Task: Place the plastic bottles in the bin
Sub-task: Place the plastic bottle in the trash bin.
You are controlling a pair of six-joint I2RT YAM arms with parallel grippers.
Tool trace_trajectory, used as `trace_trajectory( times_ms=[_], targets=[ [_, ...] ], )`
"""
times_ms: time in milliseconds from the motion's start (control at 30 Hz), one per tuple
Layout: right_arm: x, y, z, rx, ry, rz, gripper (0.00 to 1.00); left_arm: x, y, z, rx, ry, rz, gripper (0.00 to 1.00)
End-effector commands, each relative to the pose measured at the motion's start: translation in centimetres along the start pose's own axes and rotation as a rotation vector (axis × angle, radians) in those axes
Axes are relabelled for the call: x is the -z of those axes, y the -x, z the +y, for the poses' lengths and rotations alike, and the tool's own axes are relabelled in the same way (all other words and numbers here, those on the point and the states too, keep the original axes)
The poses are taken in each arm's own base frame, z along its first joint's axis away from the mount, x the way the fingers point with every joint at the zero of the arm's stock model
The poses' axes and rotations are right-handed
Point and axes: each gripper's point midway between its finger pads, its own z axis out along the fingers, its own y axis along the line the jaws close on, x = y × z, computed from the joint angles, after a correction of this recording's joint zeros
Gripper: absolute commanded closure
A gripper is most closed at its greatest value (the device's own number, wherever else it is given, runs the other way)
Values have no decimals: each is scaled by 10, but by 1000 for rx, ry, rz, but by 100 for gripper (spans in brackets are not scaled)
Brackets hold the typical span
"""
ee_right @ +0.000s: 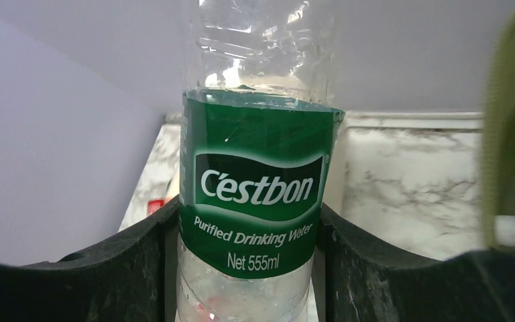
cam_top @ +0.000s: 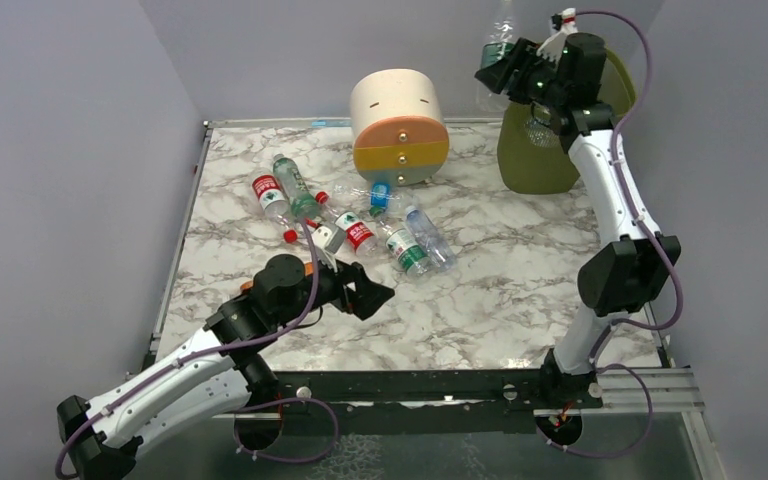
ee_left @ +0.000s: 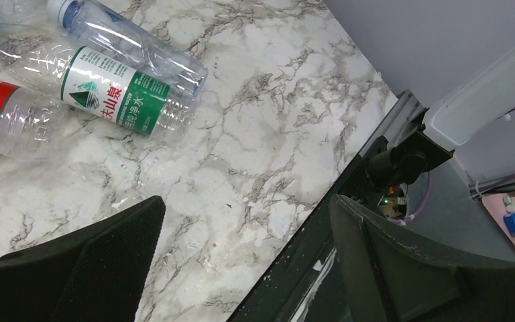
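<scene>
Bottles (cam_top: 358,233) lie scattered on the table (cam_top: 500,270). The right gripper (cam_top: 505,68) clamps one green-labelled bottle (ee_right: 255,201), raised beside the rim of the olive-green bin (cam_top: 535,165). What sits inside the bin is unclear. Left gripper (cam_top: 373,297) hovers near the pile, jaws spread wide.

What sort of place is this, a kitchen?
Probably a robotics test booth: plain pale walls box in a marble-patterned tabletop, two white robot arms are bolted along its near edge, and clear plastic bottles lie scattered like props.
</scene>
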Motion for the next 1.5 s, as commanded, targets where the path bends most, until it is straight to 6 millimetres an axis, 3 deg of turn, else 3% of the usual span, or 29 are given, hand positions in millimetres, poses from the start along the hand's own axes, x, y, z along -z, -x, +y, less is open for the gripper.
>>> trace_trajectory(
  times_ms=[0, 267, 567, 733, 867, 967, 1067, 1267, 1367, 1467],
  targets=[
    [11, 58, -41, -64, -46, -151, 48, -9, 8, -2, 1, -8, -24, 1],
    [33, 94, -100, -111, -153, -233, 48, -21, 9, -5, -29, -13, 18, 1],
    [20, 82, -145, -127, -259, -205, 44, -26, 12, -7, -40, -19, 24, 1],
    [15, 79, -163, -114, -319, -197, 28, -28, 12, -9, -44, -26, 30, 1],
    [18, 83, -170, -102, -368, -198, 8, -28, 13, -11, -49, -32, 36, 1],
    [24, 87, -169, -94, -389, -206, 0, -28, 13, -10, -54, -30, 37, 1],
    [33, 93, -162, -80, -395, -221, 0, -27, 14, -10, -57, -28, 41, 1],
    [66, 110, -127, -33, -367, -277, 0, -20, 16, -12, -60, -29, 30, 1],
    [78, 100, -104, -20, -322, -271, 0, -17, 16, -10, -61, -22, 19, 1],
    [78, 75, -66, 1, -256, -239, 0, -16, 16, -9, -58, -19, 15, 1]
  ],
)
